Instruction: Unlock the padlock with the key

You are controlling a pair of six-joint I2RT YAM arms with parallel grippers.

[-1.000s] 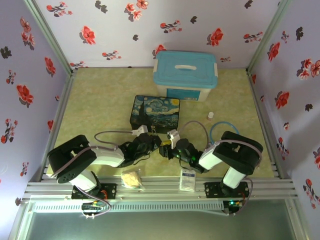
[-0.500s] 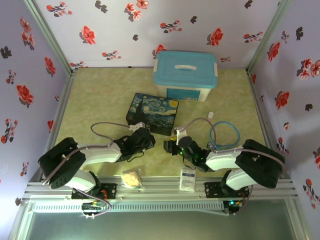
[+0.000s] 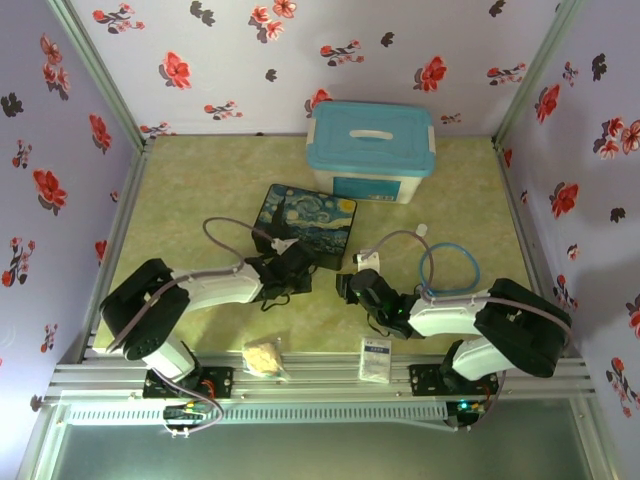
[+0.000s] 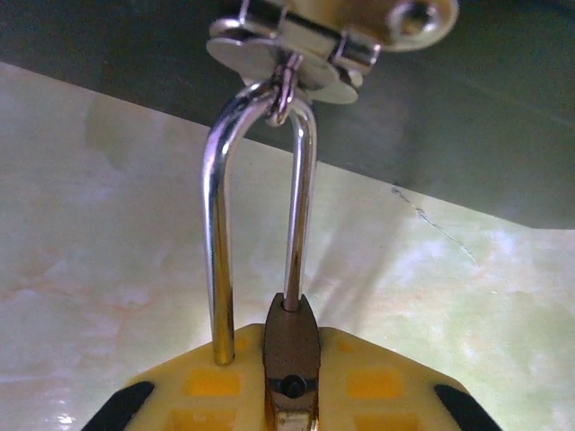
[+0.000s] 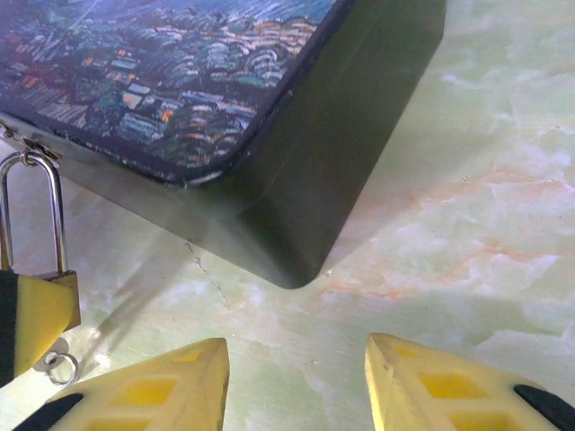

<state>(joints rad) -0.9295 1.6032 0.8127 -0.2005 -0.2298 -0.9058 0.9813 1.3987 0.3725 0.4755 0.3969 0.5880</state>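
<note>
Top external: green marbled table (image 3: pixel 190 190), floral walls (image 3: pixel 230 70); left tool (image 3: pixel 297 262) grips padlock (image 4: pixel 213 233), right tool (image 5: pixel 296 348) open.

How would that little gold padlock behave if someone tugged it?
The padlock looks solid metal, so probably stiff and heavy for its size. Its polished shackle seems slippery. Since it loops through the hasp on the painted tin, a tug would likely drag the tin along.
</note>
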